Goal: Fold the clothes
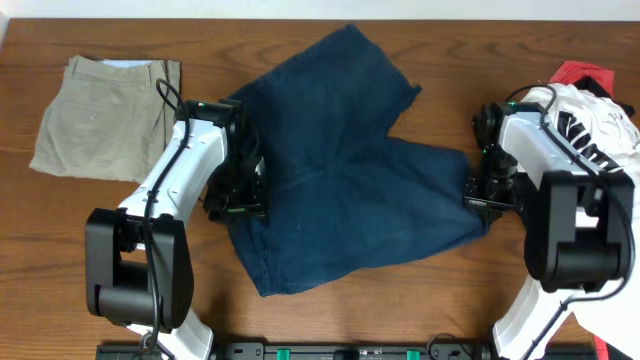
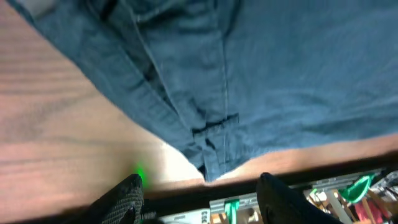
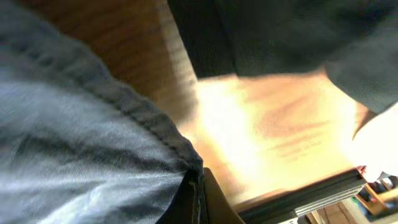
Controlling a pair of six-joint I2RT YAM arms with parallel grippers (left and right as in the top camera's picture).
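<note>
Risk, uneven lift: my right gripper (image 3: 200,198) has cloth and my left gripper (image 2: 202,198) has none, so I judge that a pull now drags the navy trousers (image 1: 340,170) askew instead of folding them.
Risk, missed waistband: the belt loop (image 2: 214,127) and waistband corner lie on the table below my left fingers (image 2: 127,196); closing too high catches only air.
Risk, neighbours: the white shirt (image 1: 590,125) lies close beside my right arm, and a wide swing could snag it.
Left fingers: spread wide, pinching nothing.
Right fingers: pressed together on a leg hem, as far as the blurred view shows.
Where it lies: mid-table, flat, between both arms; the beige trousers (image 1: 105,115) sit folded, well apart at the far left.
Pointing: waist toward my left arm and the near edge; one leg points to the far edge, the other to my right.
Long axis: diagonal, near-left to far-right.
</note>
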